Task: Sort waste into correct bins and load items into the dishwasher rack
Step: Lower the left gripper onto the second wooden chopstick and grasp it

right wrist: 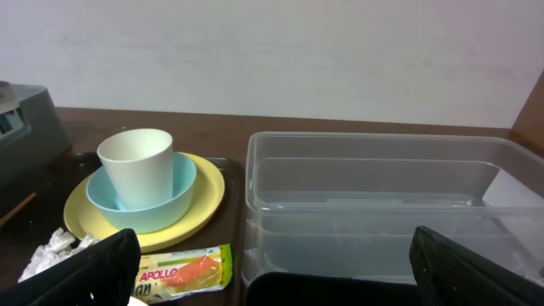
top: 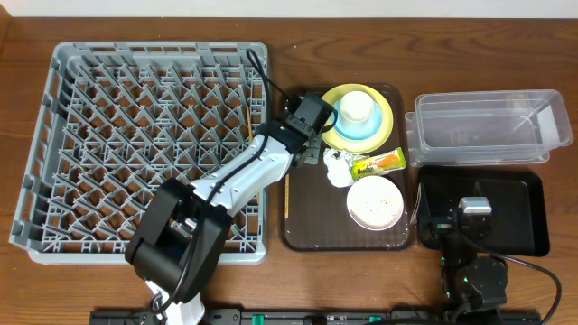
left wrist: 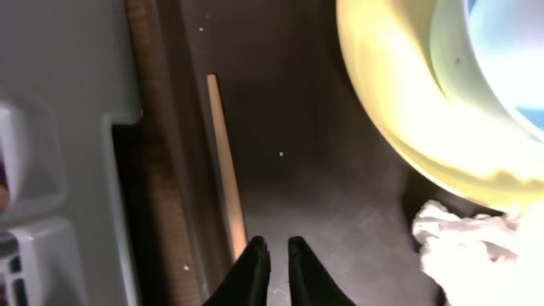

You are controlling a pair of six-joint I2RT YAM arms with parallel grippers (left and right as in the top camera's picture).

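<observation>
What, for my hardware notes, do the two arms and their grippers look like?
The left arm has white links, black joints and a black cable along it; the left gripper ends in slim, tapered black fingers. The right arm is black with a grey block on top; the right gripper has broad black fingers.

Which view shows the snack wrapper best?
Right wrist: the snack wrapper lies close, print readable, in front of the yellow plate. Overhead shows it small, between that plate and the white bowl. Left wrist does not show it.
</observation>
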